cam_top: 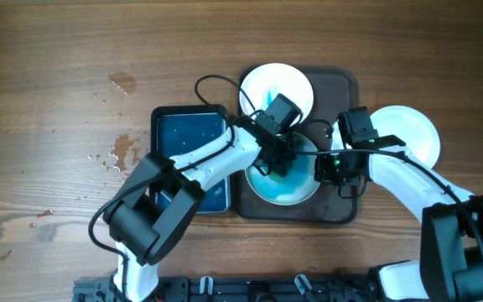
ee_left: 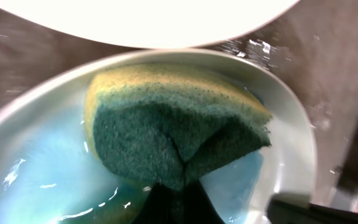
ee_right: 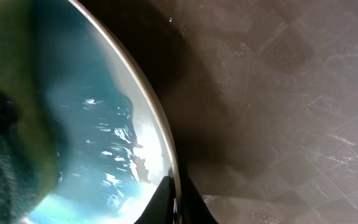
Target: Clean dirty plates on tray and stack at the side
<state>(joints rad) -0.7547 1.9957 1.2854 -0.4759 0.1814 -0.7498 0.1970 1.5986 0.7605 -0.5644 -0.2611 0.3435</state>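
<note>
Gripping a green-and-yellow sponge in the closed left fingers, pressing it into the wet, blue-smeared near plate on the tray, just right of the middle of the worktop. Pinching that plate's right rim between the closed right fingers. On the tray's far half, a second plate; beside the tray toward the right edge, a third plate.

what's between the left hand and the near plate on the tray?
A green-and-yellow sponge, gripped by the left hand and resting on the blue-wet plate. Clearest in the left wrist view.
</note>
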